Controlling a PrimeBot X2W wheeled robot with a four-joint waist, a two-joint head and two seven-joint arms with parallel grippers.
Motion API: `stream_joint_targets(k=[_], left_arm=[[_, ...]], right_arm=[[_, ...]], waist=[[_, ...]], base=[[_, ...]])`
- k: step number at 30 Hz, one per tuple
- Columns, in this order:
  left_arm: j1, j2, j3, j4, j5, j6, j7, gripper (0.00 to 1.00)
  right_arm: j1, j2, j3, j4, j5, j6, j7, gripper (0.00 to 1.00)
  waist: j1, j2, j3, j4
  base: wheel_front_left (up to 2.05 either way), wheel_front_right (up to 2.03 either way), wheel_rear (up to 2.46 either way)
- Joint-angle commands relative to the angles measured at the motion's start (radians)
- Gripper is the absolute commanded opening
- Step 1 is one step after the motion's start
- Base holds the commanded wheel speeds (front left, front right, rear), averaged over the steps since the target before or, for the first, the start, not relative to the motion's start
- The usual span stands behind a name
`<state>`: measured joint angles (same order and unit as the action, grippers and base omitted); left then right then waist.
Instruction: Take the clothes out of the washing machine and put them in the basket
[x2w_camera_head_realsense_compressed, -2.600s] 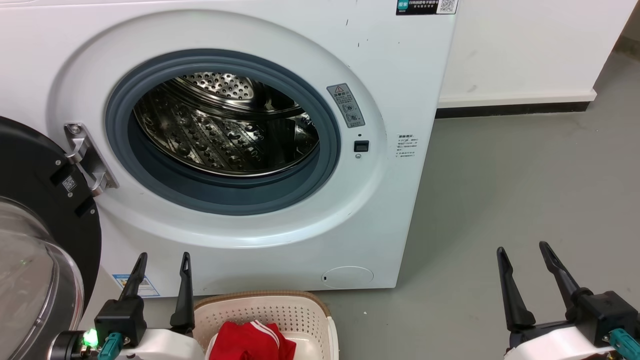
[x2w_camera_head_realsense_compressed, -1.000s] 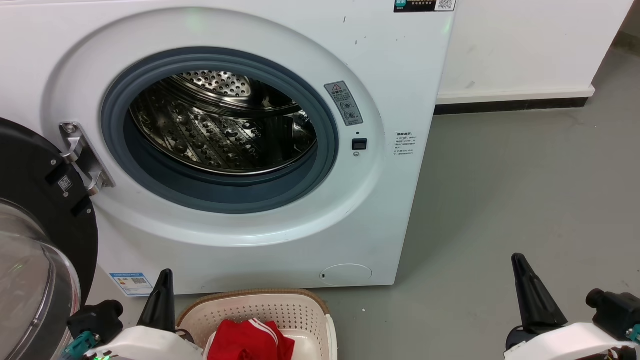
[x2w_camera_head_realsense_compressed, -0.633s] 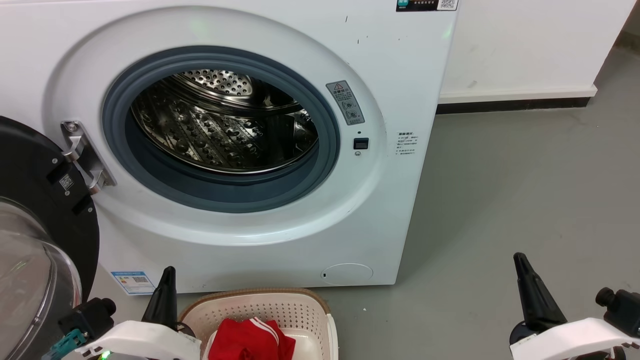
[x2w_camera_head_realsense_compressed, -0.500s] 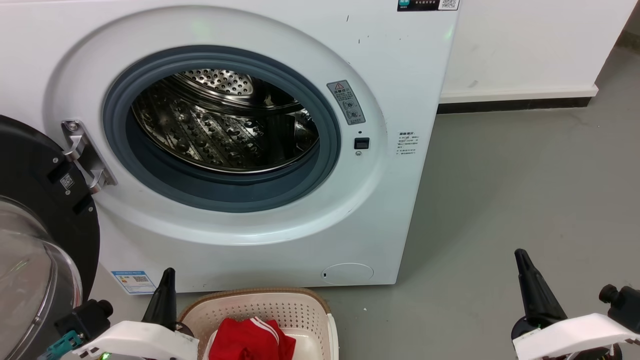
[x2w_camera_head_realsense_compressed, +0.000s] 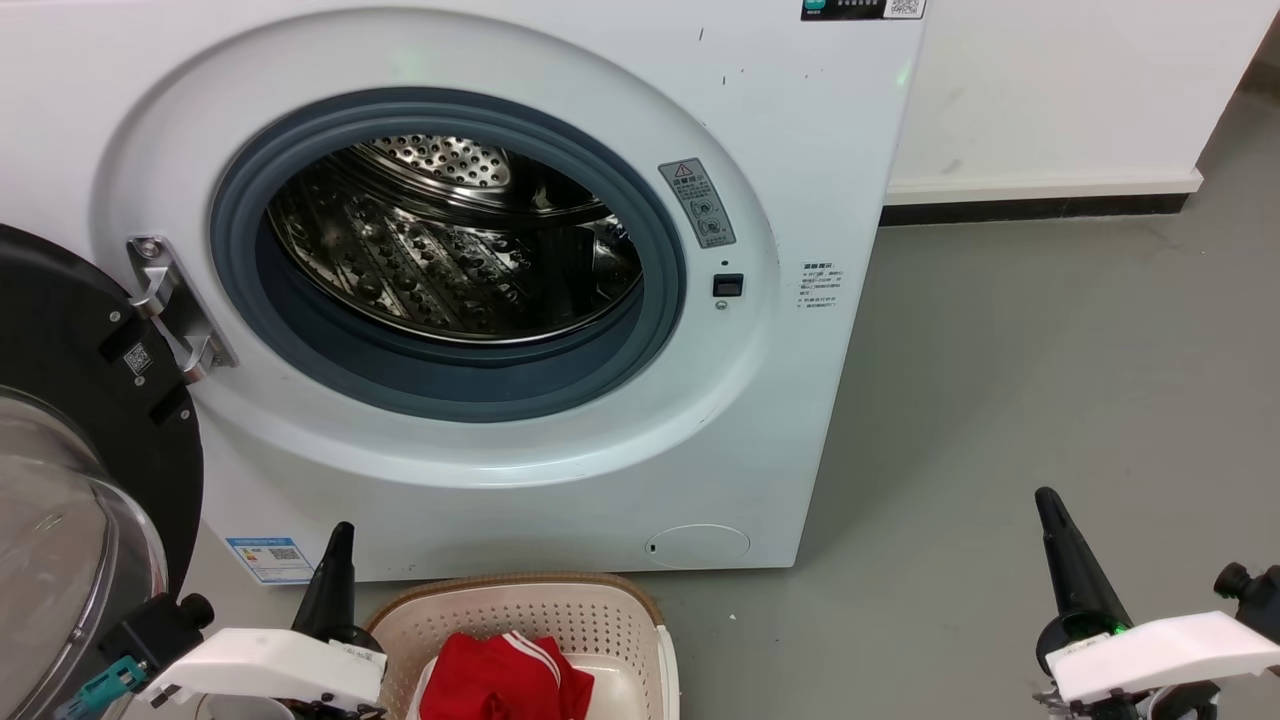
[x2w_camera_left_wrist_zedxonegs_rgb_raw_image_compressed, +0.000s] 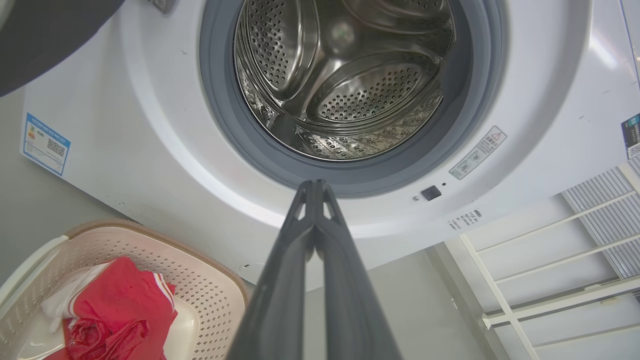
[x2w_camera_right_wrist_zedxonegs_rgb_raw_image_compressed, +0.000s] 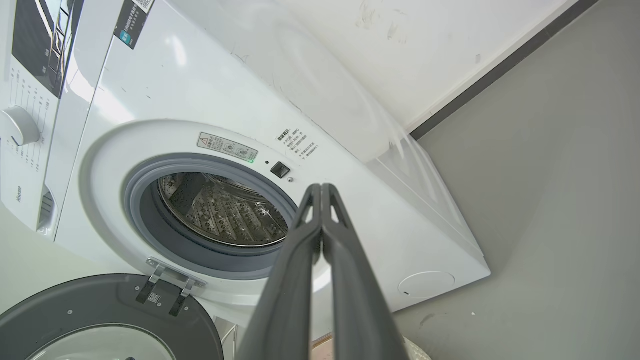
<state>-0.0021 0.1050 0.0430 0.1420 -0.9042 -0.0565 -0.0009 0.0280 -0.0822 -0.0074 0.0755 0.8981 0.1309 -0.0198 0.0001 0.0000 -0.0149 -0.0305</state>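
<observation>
Lying bunched inside the low cream-white perforated plastic basket with a brown rim (x2w_camera_head_realsense_compressed: 560, 612), the soft bright red fabric garment with white stripes (x2w_camera_head_realsense_compressed: 505, 682) sits just to the right of the left fingers (x2w_camera_head_realsense_compressed: 330, 592), which are pressed together tip to tip and hold nothing; the basket stands on the grey floor (x2w_camera_head_realsense_compressed: 1050, 350) against the foot of the large white front-loading washing machine (x2w_camera_head_realsense_compressed: 800, 150), ahead of those fingers; the machine's round black-framed glass door (x2w_camera_head_realsense_compressed: 60, 330) hangs swung open to their left; the grey rubber ring (x2w_camera_head_realsense_compressed: 662, 300) frames the shiny perforated steel drum (x2w_camera_head_realsense_compressed: 430, 260) above them; the right fingers (x2w_camera_head_realsense_compressed: 1075, 578) are likewise closed on each other with nothing between, raised over the floor, well apart from the basket and off to the right of the machine's front corner; in the right wrist view they point toward the lower right edge of the ring.
</observation>
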Motion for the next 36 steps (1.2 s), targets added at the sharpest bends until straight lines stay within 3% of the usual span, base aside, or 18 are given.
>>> stream_joint_targets(k=[1, 36], left_arm=[[-0.025, -0.002, 0.008, -0.004, -0.030, -0.007, 0.006, 0.00], [-0.075, -0.031, 0.043, 0.053, -0.389, -0.043, 0.065, 0.00]], right_arm=[[-0.027, -0.007, -0.003, -0.001, 0.034, 0.000, 0.004, 0.00], [-0.086, -0.007, -0.031, 0.088, 0.418, 0.000, 0.051, 0.00]], waist=[[-0.0001, 0.0000, 0.000, 0.001], [-0.0001, 0.0000, 0.008, 0.014]], base=[[0.00, 0.00, 0.00], [0.00, 0.00, 0.00]])
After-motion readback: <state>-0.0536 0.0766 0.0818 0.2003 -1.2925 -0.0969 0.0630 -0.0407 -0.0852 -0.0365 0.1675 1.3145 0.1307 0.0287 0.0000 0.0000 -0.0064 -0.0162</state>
